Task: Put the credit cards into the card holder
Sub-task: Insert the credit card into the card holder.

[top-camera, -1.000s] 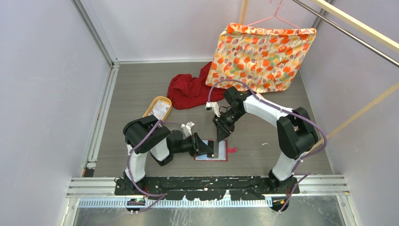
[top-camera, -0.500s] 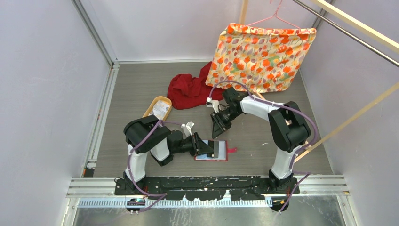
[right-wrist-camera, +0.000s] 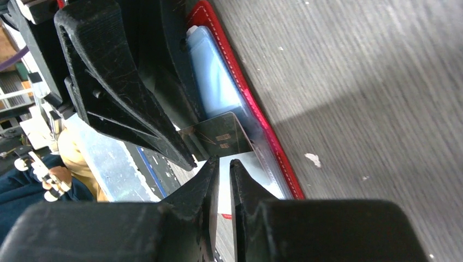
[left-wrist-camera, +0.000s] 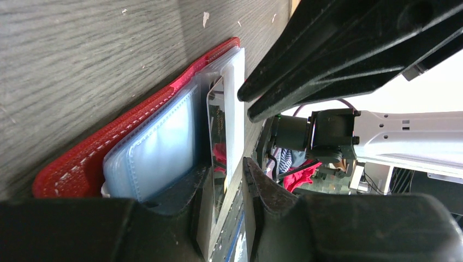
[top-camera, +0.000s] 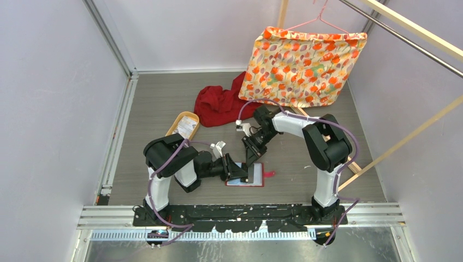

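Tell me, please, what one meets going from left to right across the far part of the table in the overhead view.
Going rightward: tan oval tray → red cloth → orange floral fabric hanging from a hanger.

A grey wood-grain table (top-camera: 164, 93) carries a crumpled red cloth (top-camera: 221, 105) near its far edge; a tan oval tray (top-camera: 173, 126) lies just left of the cloth; behind the cloth, an orange-and-yellow floral fabric (top-camera: 303, 65) hangs from a pink hanger (top-camera: 322, 19); pale wooden rods (top-camera: 415, 131) slant across the right side.
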`<state>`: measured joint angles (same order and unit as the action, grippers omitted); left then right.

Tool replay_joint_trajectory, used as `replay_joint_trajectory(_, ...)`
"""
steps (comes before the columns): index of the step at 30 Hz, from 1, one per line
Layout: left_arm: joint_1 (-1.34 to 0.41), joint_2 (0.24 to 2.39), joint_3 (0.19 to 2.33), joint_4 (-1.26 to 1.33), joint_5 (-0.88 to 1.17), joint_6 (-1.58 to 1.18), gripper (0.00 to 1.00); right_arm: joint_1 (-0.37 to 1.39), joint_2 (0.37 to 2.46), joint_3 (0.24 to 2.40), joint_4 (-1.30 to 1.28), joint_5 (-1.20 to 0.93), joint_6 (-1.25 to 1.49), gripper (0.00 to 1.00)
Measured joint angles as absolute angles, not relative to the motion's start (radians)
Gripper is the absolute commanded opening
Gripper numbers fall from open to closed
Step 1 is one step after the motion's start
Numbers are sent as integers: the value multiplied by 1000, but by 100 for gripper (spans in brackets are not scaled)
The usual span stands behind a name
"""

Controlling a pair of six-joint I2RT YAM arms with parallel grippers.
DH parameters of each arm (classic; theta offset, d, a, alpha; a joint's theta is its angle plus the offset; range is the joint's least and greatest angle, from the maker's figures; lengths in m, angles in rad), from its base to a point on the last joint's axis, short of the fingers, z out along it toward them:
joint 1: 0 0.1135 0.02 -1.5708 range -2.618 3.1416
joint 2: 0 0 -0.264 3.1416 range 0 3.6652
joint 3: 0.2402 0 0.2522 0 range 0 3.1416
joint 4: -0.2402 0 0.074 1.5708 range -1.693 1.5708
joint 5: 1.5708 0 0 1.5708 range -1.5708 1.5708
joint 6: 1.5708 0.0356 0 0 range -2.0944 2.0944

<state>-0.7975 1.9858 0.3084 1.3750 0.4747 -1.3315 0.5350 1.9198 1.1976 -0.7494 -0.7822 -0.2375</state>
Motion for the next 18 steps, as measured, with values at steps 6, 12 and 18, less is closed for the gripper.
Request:
replay_joint_trajectory(6, -797, 1986, 308, 1375, 475, -1332, 26, 547, 1925, 1211, -775, -770, -257, 17)
replay_joint_trajectory(12, -797, 1986, 308, 1375, 474, -1332, 27, 549, 1962, 1236, -813, -734, -267, 16)
replay_joint_trajectory(18, -797, 1983, 308, 1372, 472, -1332, 28, 549, 1969, 1251, -841, -711, -272, 16)
